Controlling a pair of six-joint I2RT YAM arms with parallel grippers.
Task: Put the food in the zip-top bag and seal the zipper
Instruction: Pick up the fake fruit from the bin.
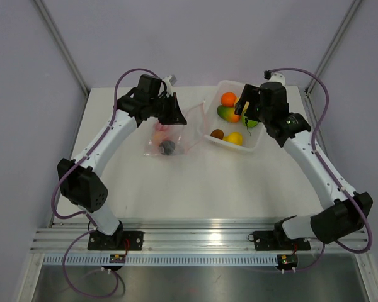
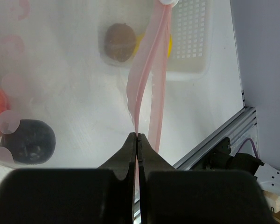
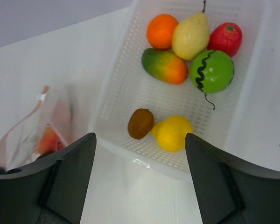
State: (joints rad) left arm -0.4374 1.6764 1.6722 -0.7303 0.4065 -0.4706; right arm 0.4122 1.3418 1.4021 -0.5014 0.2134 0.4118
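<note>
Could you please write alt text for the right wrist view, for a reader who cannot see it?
The open right gripper frames a white mesh tray holding seven toy fruits, including an orange, a pear, a mango and a brown kiwi. At left, the clear zip-top bag contains an orange-pink fruit.

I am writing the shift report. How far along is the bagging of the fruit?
Done: a pinkish fruit and a dark fruit lie in the bag. In hand: the left gripper pinches the zipper strip; the right gripper hangs open and empty over the tray. Left: seven fruits in the tray, then the sealing.
</note>
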